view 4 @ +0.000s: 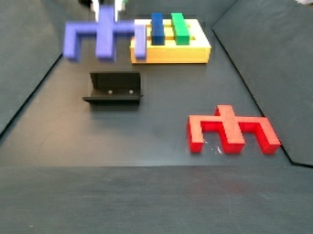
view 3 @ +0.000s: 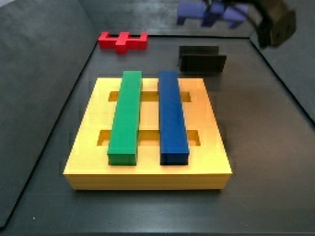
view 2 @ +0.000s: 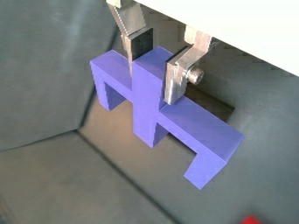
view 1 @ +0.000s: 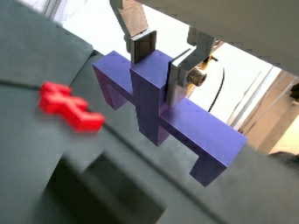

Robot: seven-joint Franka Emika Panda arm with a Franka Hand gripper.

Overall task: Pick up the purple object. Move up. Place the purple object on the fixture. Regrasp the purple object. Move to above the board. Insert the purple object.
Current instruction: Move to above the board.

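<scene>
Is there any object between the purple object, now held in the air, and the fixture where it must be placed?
Nothing visible does. The end effector holds the purple object in the air above the fixture, whose open top is empty. The red block lies off to one side, and the board stands behind.

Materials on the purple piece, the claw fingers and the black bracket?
Purple piece, held off the floor in the claw: probably matte plastic, uniform colour, no glare. Fingers: bare metal plates, silver sheen, with dark, maybe rubber, pads. Black bracket: dark and dull; painted metal or plastic, cannot tell.
</scene>
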